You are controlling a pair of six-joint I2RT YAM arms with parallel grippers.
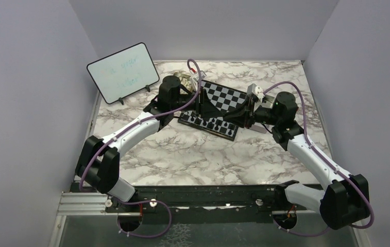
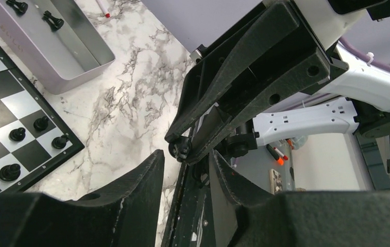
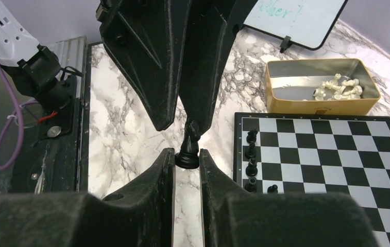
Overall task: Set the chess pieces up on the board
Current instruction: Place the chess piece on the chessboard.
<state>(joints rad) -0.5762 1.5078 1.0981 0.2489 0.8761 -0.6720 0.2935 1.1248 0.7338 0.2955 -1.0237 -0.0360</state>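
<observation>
Claws meet tip to tip above the marble bench (image 1: 182, 154), just off one edge of the chessboard (image 3: 332, 149).

Only the right wrist view shows plainly what sits between them. It is a black chess piece (image 3: 188, 149), its round foot pinched in the right claw (image 3: 187, 160), whose fingers stand narrow and tight on it. The left claw (image 3: 184, 126) faces it from the opposite side, fingers flanking the piece's upper half. Whether they press on it I cannot tell.

That same view shows a gold tin (image 3: 316, 105) beside the board with cream-white pieces (image 3: 339, 88) heaped at one end. A whiteboard (image 3: 298, 18) stands beyond it, and standing black pieces (image 3: 252, 152) line the board's nearest column.

The left wrist view hides the held piece almost wholly behind the right claw's tips. It alone shows a silvery tray (image 2: 74, 51) with two black pieces (image 2: 52, 20) in it.

From above, both claws merge into one dark mass against the board, and a row of black pieces (image 1: 210, 123) lines its near edge.

The held piece is glossy black, with a wide flat foot and a slim stem. Its top is too shaded to name.
</observation>
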